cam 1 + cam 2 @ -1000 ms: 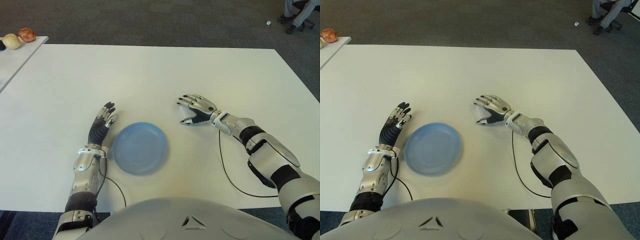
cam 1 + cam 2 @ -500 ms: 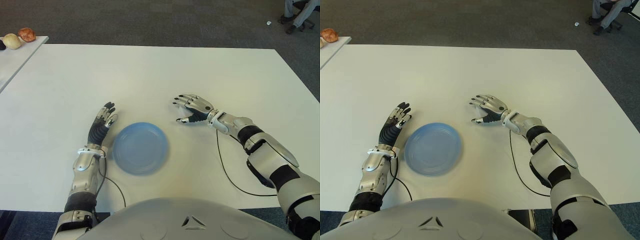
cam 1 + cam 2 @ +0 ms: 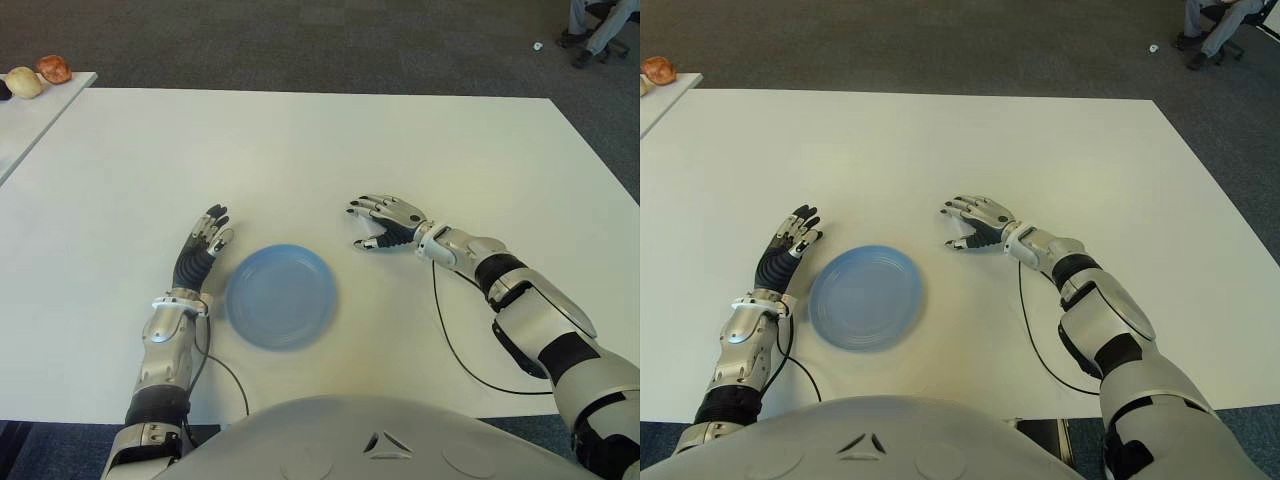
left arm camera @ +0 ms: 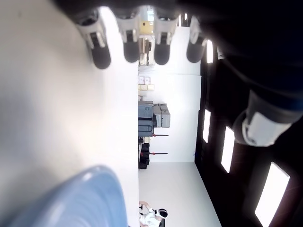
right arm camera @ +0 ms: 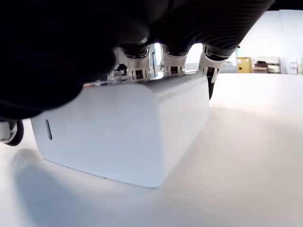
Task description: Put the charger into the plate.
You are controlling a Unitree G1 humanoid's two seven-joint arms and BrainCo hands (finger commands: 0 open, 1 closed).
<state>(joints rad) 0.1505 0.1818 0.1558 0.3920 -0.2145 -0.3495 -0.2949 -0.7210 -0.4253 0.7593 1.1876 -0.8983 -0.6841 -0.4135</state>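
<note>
Right hand: its fingertips reach over the far top edge of the charger, a white rounded block, with the palm covering it from above. The thumb is out of clear view, so a full clamp cannot be confirmed; the fingers are spread rather than wrapped on the block. In the wrist view the charger appears to sit on the table, its shadow directly beneath it, so it is judged not yet lifted. In the eye views the hand hides the block only partly.

Step in hand, as judged: securing the grasp, ahead of the lift and carry. The plate, blue and holding nothing, lies near the robot's front edge of the table, to the left of the right hand and somewhat nearer the body, apart from it.

Next move calls for: closing thumb against fingers until the block is held firm, raising it clear of the table, carrying it leftward and toward the body over the plate's rim, then lowering and releasing inside. Smooth rounded sides may let it slip under a light grip.

Left hand: idle, fingers extended and apart, holding nothing, showing just beside the plate's left rim.
</note>
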